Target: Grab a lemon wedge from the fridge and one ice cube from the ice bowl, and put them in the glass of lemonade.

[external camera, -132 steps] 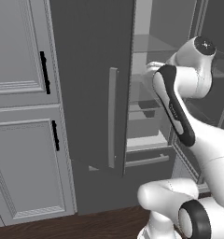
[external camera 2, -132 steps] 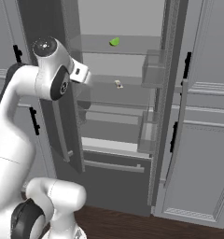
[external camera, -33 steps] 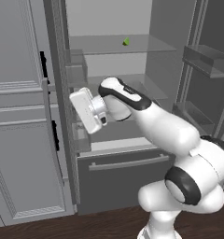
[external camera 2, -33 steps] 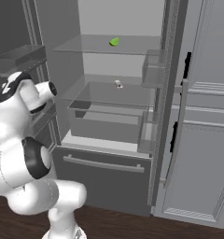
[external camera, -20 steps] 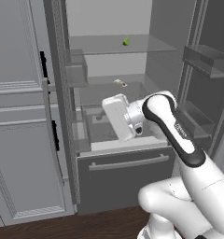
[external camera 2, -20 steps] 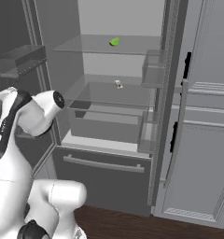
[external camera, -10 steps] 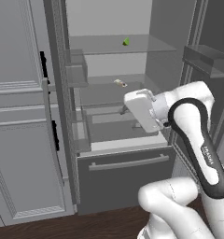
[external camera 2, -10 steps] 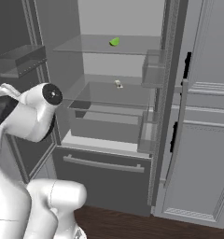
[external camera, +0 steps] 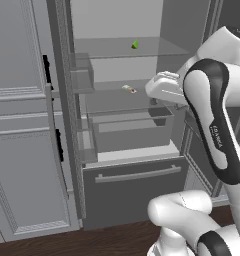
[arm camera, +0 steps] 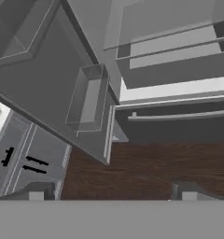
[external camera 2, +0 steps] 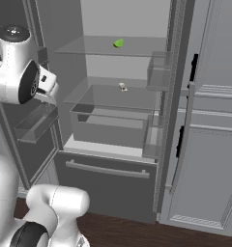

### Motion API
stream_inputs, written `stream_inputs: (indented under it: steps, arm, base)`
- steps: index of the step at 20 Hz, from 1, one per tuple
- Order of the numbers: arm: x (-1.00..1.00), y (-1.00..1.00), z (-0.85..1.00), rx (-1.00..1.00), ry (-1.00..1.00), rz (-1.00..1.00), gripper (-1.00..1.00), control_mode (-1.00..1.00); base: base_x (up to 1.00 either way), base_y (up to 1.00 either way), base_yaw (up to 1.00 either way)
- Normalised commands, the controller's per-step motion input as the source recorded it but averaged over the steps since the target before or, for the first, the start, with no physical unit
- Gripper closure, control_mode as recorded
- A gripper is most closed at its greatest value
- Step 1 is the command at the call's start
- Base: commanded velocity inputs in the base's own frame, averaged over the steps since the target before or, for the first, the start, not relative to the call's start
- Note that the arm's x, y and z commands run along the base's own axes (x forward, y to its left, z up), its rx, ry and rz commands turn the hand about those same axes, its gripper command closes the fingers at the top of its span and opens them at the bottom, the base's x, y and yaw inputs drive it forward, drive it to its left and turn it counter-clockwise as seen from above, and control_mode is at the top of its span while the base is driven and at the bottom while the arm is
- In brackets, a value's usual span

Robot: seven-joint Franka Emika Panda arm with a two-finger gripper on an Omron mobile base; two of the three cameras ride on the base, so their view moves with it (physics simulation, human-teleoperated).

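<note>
Grey kitchen cabinets frame the open dark grey fridge (external camera: pixel 127 190) — tiny yellow-green lemon wedge (external camera: pixel 135 44) sits far back on the top glass shelf. Looks light, slippery; pinch its flat sides. Gripper (arm camera: pixel 111 193) fingers spread wide, empty.

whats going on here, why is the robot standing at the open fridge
The white arm is working in front of the fridge, whose two doors are swung open. The gripper is open and holds nothing. In the hand view it faces down toward the door bin and the wood floor. The lemon wedge sits untouched on the top glass shelf. A small whitish-brown scrap lies on the shelf below. The lower drawer is shut.
</note>
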Motion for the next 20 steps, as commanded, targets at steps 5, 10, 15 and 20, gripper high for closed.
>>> stream_inputs:
  steps: [5,10,15,20]
  arm:
    - [-0.76,-0.63,0.01,-0.22,-0.04,-0.12,-1.0,-1.0]
    - [-0.96,-0.36,-0.07,-0.12,-0.17,-0.01,-1.0,-1.0]
    - [-0.36,-0.14,0.09,-0.07,-0.15,-0.07,-1.0,-1.0]
    - [0.02,0.0,-0.21,0.0,-0.04,-0.01,-1.0,-1.0]
  base:
    - [0.0,0.0,0.0]
    - [0.0,0.0,0.0]
    - [0.0,0.0,0.0]
    - [0.0,0.0,0.0]
